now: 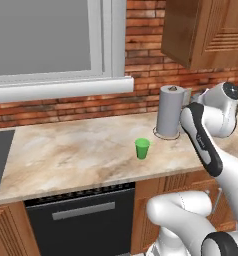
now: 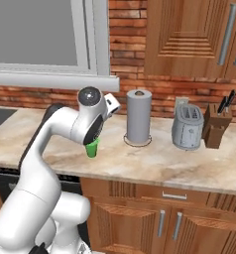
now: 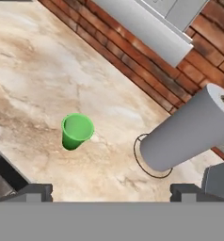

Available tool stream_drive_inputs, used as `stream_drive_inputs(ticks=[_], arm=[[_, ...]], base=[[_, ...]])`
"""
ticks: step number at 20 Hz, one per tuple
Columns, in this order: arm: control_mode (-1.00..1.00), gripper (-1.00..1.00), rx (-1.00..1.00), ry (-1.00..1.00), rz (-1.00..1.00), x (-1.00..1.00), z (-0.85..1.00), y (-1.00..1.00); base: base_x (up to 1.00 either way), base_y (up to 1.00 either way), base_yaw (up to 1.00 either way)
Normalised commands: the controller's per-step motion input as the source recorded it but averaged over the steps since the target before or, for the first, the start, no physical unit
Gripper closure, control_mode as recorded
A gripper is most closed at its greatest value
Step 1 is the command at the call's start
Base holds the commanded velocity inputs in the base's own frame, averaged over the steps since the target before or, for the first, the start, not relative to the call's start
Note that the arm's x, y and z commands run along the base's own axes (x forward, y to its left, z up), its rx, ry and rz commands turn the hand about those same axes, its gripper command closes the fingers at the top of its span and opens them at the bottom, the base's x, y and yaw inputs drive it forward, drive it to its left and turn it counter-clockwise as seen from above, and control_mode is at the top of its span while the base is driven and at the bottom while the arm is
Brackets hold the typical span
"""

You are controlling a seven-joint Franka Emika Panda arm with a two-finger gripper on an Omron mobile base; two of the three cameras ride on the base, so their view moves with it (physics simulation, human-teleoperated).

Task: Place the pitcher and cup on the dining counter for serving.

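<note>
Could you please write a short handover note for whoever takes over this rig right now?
Gripper: open, holding nothing, above the wall counter.
Cup: upright on the wall counter, in front of and apart from the paper roll on its stand.
Toaster and knife block stand further right.
Done: nothing moved yet.
Left: pick up the cup, find the pitcher, carry both to the dining counter.

- One small translucent green tumbler, upright on the marbled counter.
- One pale upright paper roll on a ring stand.
- One silver two-slot toaster.
- One wooden knife block.
- One black-fronted dishwasher.
</note>
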Motion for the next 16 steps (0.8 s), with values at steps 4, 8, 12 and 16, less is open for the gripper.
stream_drive_inputs(ticks=[4, 8, 12, 16], arm=[[1.00, -1.00, 0.00, 0.00, 0.00, 0.00, 0.00, 0.00], [-1.00, -1.00, -0.03, 0.00, 0.00, -0.01, -0.37, 0.16], [-1.00, -1.00, 0.00, -0.01, -0.09, -0.01, -0.37, 0.19], [-1.00, -1.00, 0.00, 0.01, -0.20, 0.00, -0.20, 0.22]], base=[[0.00, -0.04, 0.22], [0.00, 0.01, 0.00], [0.00, 0.00, 0.00], [0.00, 0.00, 0.00]])
